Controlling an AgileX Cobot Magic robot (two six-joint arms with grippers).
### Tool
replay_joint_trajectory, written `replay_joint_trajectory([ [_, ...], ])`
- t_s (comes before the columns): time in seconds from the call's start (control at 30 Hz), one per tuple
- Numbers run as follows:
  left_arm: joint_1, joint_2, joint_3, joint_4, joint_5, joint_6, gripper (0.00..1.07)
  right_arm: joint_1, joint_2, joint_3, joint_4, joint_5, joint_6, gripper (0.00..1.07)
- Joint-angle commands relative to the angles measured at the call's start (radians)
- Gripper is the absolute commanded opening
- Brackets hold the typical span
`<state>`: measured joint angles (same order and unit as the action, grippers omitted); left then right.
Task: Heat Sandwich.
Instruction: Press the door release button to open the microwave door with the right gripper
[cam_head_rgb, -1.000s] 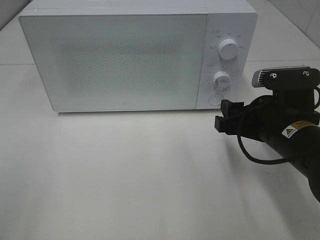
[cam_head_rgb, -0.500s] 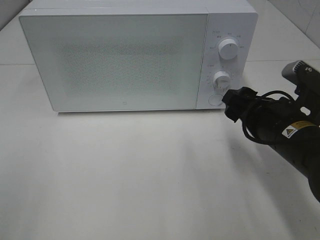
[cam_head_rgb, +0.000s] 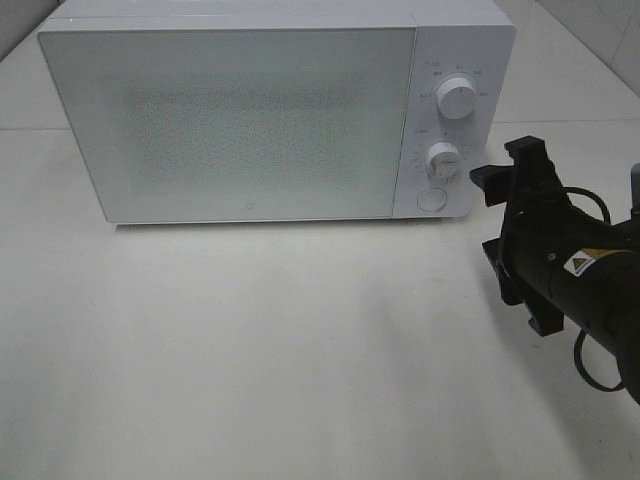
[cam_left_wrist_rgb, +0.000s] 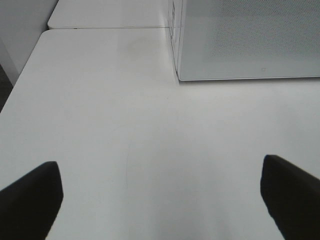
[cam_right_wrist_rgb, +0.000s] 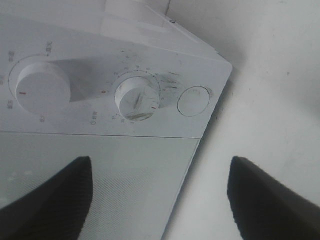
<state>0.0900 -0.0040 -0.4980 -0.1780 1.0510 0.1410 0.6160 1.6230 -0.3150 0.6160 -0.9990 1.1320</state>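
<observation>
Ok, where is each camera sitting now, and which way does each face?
Exterior high: up front, looking down at the microwave and table; right end effector shows at right.
Left wrist: low over the table, facing the microwave's door corner; left end effector open.
Right wrist: close on the lower dial and round button; dark fingers frame them.
Shared: all three see the microwave.

White table (cam_head_rgb: 250, 350), matt, evenly lit. Second white top (cam_head_rgb: 560, 80) butts it at 12 o'clock. Pale tiles (cam_head_rgb: 622, 35) at 1 o'clock.
</observation>
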Motion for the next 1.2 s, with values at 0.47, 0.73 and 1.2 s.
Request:
replay_joint_trajectory([
  [0.47,-0.005,-0.024,0.002,-0.006,-0.013,-0.001,1.01,0.003,0.0,0.0,0.013,-0.003,0.232,0.11],
  [0.73,-0.005,-0.024,0.002,-0.006,-0.013,-0.001,1.01,0.001,0.001,0.0,0.026,0.0,0.238,0.01],
  [1.2,-0.005,-0.024,0.002,-0.006,-0.013,-0.001,1.01,0.0,0.166,-0.106,0.011,0.018,0.288,0.0],
])
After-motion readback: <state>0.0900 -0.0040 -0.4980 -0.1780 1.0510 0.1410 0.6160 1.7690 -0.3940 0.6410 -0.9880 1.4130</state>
